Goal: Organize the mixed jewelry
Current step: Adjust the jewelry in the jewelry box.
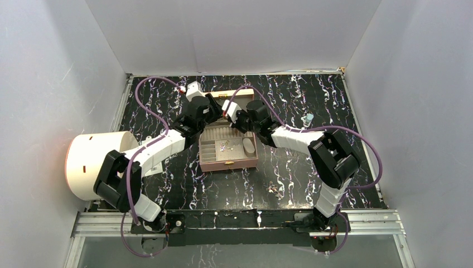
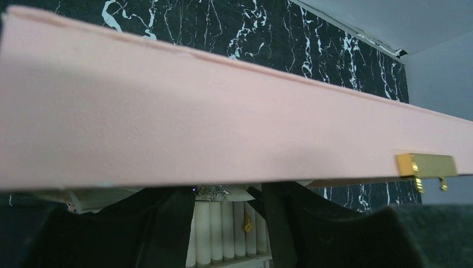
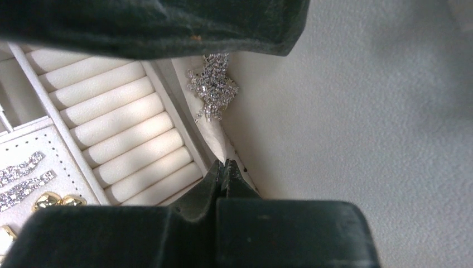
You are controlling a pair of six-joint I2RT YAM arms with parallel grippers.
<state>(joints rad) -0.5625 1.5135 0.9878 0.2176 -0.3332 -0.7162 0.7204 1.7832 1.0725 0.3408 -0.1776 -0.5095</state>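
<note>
The pink box (image 1: 228,159) stands open mid-table, its lid (image 1: 231,100) raised. Both grippers are over its back part. In the left wrist view the lid's pink edge (image 2: 234,117) fills the frame. My left gripper (image 2: 228,223) is open below it, fingers (image 2: 150,229) apart over white ring rolls (image 2: 223,229) with a gold ring (image 2: 247,224) and a silvery chain piece (image 2: 212,192). My right gripper (image 3: 226,164) is shut, its tips touching a white lining fold (image 3: 220,142) just below a sparkly silvery piece (image 3: 213,89). More jewelry (image 3: 33,184) lies in the tray. Loose pieces (image 1: 273,188) lie on the table.
A gold clasp (image 2: 426,166) sits on the lid's edge. A white cylinder (image 1: 92,164) lies at the left by the left arm. A small pale blue thing (image 1: 308,118) stands on the black marbled table (image 1: 334,100) at the right. Grey walls close in three sides.
</note>
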